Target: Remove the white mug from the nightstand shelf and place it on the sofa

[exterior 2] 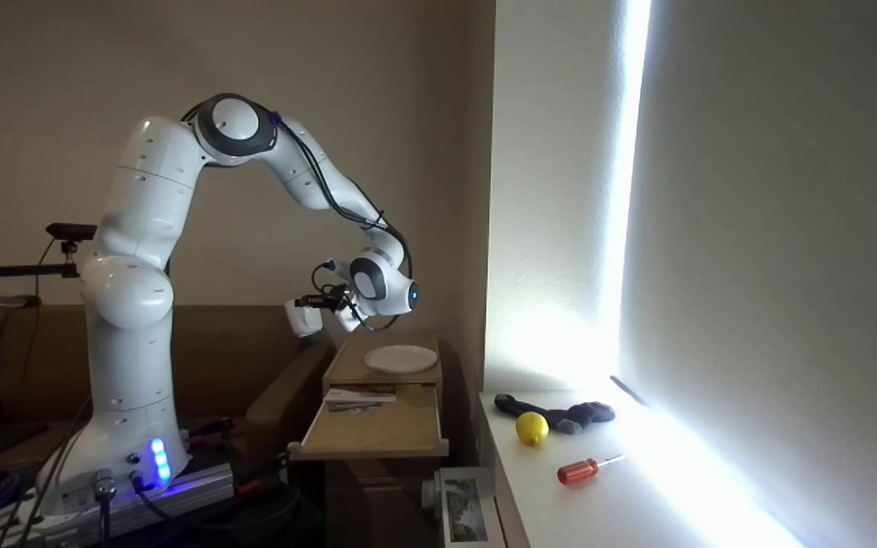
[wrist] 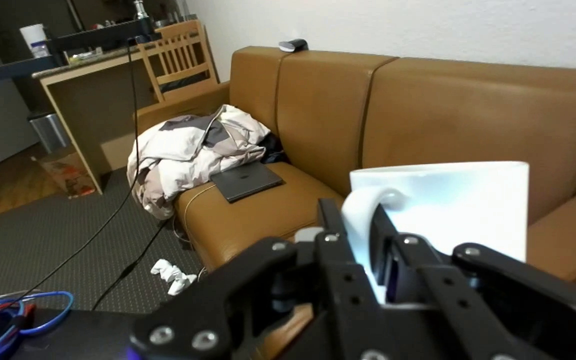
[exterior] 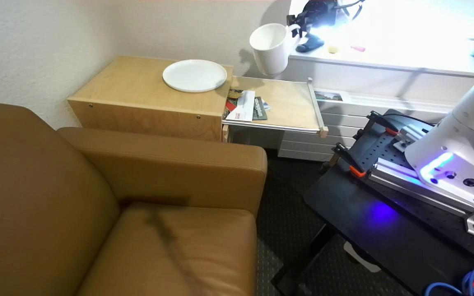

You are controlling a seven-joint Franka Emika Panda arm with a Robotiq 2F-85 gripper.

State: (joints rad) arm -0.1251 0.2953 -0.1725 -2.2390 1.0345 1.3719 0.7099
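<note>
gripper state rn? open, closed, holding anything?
Gripper: closed, holding the white mug by its handle, clear of the nightstand shelf.

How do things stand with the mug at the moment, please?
Jaws shut on handle. Mug airborne, not yet on sofa. Cloth bundle and flat black object on sofa could crowd placement.

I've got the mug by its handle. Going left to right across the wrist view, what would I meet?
Blue-and-red cable bundle, crumpled white cloth or tissue, flat black laptop on the sofa, white mug. Bundled fabric overlaps the laptop's span, so it's left out.
</note>
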